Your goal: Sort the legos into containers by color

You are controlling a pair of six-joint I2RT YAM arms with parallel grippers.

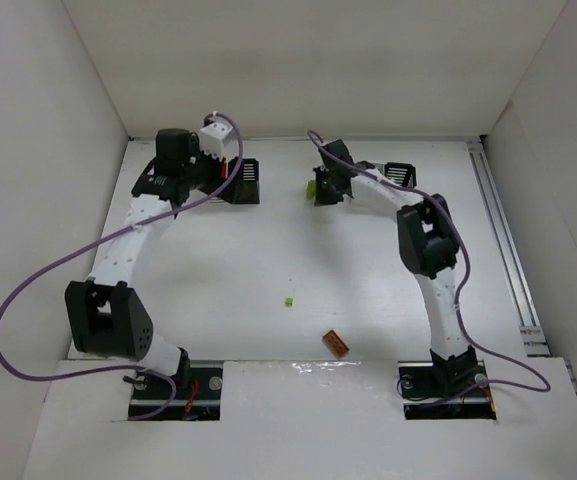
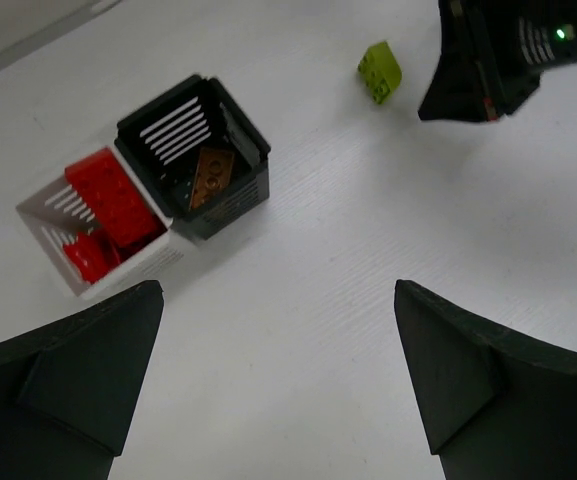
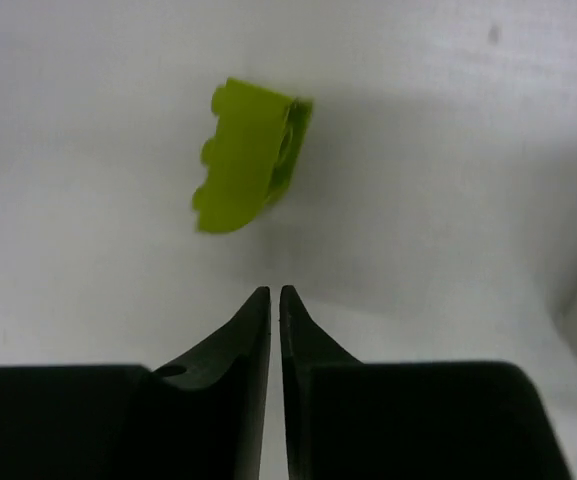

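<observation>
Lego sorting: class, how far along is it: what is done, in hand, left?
Done: red bricks sit in the white bin, an orange brick in the black bin. In hand: nothing; the right gripper is shut short of a yellow-green brick. Left: that, a tiny yellow-green brick, a loose orange brick.

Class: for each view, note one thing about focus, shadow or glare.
Top external: glare along the table, near edge. Left wrist: the black bin sharp, the left fingers dark, little detail. Right wrist: the yellow-green lego is slightly blurred, casting a soft shadow.
</observation>
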